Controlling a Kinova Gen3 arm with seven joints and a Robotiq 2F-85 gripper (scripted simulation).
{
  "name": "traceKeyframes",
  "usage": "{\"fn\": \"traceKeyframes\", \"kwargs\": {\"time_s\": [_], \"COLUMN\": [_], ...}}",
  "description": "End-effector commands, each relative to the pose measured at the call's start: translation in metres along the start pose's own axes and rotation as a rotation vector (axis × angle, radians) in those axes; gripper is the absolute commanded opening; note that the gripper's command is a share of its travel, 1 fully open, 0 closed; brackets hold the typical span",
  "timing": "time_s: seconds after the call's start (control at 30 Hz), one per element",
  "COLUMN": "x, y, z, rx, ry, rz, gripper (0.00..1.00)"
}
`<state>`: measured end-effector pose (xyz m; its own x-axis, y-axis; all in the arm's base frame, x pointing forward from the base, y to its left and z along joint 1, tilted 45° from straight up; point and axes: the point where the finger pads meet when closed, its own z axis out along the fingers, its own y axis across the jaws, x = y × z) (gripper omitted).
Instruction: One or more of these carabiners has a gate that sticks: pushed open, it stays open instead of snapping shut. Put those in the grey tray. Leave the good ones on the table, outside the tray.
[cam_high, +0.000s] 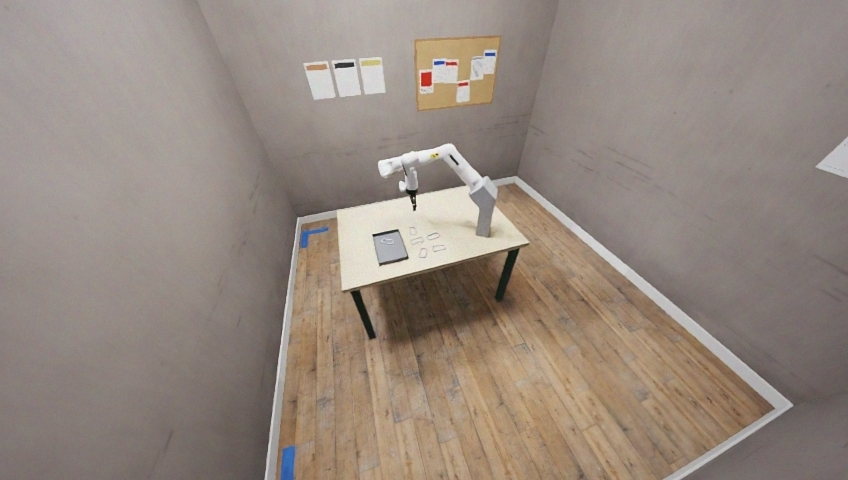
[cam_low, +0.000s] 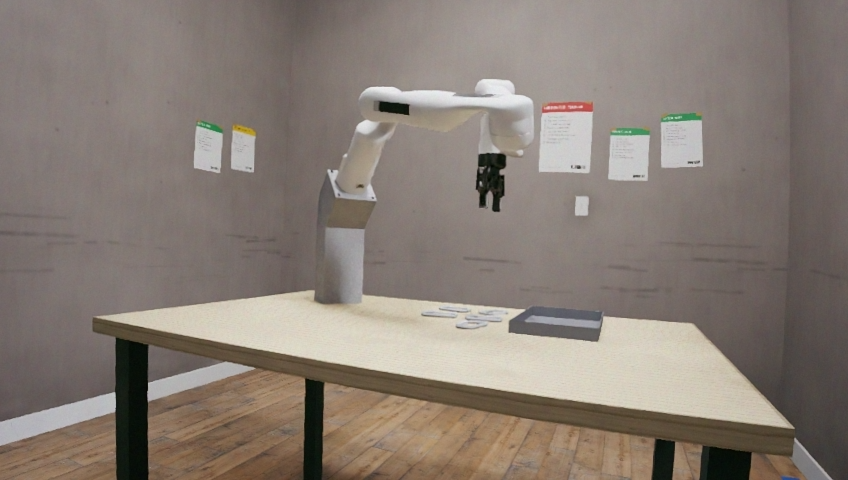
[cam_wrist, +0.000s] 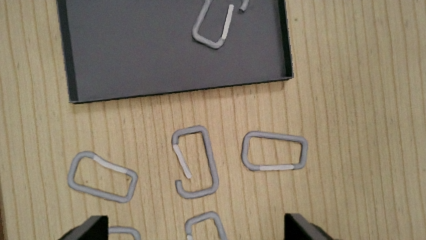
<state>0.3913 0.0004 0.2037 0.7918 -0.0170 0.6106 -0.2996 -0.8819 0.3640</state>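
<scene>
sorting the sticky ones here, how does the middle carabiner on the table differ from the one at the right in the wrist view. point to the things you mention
The middle carabiner (cam_wrist: 215, 167) has its gate swung inward, off the hook end; the right carabiner (cam_wrist: 304, 150) has its gate closed against the frame.
The middle carabiner lies with its long side running roughly up and down the wrist view; the right carabiner lies roughly crosswise.
Both have a grey frame with a paler gate and lie outside the tray (cam_wrist: 180, 92).
</scene>
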Motion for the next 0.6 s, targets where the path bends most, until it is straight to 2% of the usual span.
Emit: {"fn": "traceKeyframes", "kwargs": {"time_s": [0.0,0.33,0.37,0.57], "x": [0.0,0.0,-0.013,-0.013], "y": [-0.001,-0.001,-0.002,-0.002], "z": [-0.001,-0.001,0.056,0.056], "rx": [0.01,0.01,0.011,0.011], "ry": [0.005,0.005,0.007,0.007], "rz": [-0.227,-0.227,-0.228,-0.228], "gripper": [1.0,1.0,1.0,1.0]}}
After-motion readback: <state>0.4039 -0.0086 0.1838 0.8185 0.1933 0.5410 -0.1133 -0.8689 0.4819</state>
